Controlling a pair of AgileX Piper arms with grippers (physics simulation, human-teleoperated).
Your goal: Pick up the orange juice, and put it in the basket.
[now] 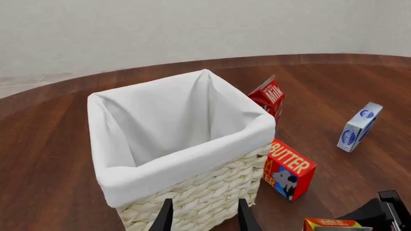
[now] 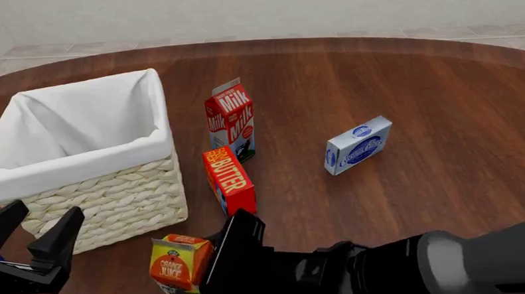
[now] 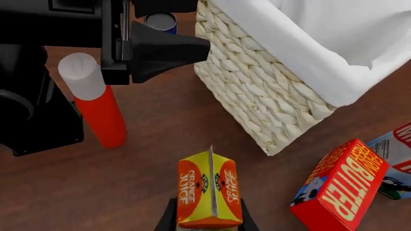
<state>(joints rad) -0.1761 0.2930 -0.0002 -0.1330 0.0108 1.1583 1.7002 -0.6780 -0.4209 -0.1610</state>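
Observation:
The orange juice, a yellow-orange gable-top carton, stands upright at the near edge of the table, in front of the basket's near right corner. My right gripper is shut on it, one finger on each side; the carton fills the lower middle of the right wrist view. Whether it is lifted off the table I cannot tell. The basket, cream wicker with a white liner, stands at the left and holds nothing. My left gripper is open and empty, just in front of the basket.
A red-and-white milk carton and a red butter box stand right of the basket. A blue-and-white box lies further right. A red bottle with a white cap and a blue can are near the left arm.

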